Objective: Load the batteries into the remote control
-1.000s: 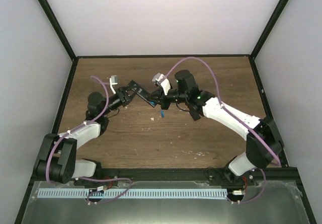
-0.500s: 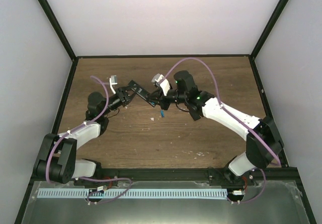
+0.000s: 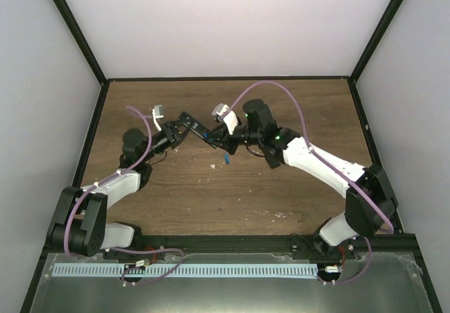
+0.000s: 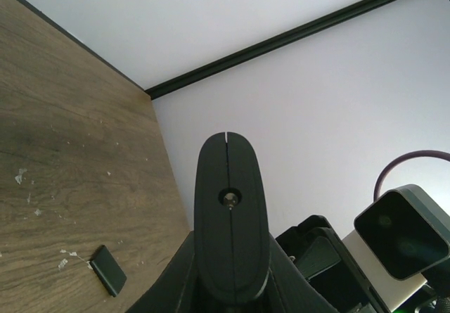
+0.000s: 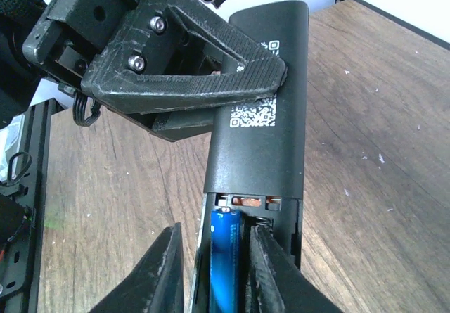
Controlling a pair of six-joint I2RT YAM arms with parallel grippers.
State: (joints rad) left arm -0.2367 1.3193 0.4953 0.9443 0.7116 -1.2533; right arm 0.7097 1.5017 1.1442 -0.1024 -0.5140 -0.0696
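**Top external view:** At centre frame, the left end effector (image 3: 181,131) is pinching the remote control (image 3: 193,125) and holding it tilted above the table (image 3: 211,200). It is presenting the remote's open back to the right end effector (image 3: 216,141), which is meeting it from the right. A spare battery (image 3: 227,159) is lying on the wood just below the pair, within easy reach for the next pick.

**Left wrist view:** The remote's rounded end is rising at lower centre, clamped at its base. The small black cover piece (image 4: 108,270) is lying on the table at lower left, apparently set aside so the bay is staying open.

**Right wrist view:** The remote's labelled back is filling mid-frame, with its bay at the bottom. A blue loaded battery (image 5: 225,257) is lying in that bay. The right end effector's fingers (image 5: 167,271) are standing slightly spread on either side of it. A gap is showing on the left, so they seem to be gripping nothing. At upper left, the left end effector is bracing the remote against the push of seating the cell.
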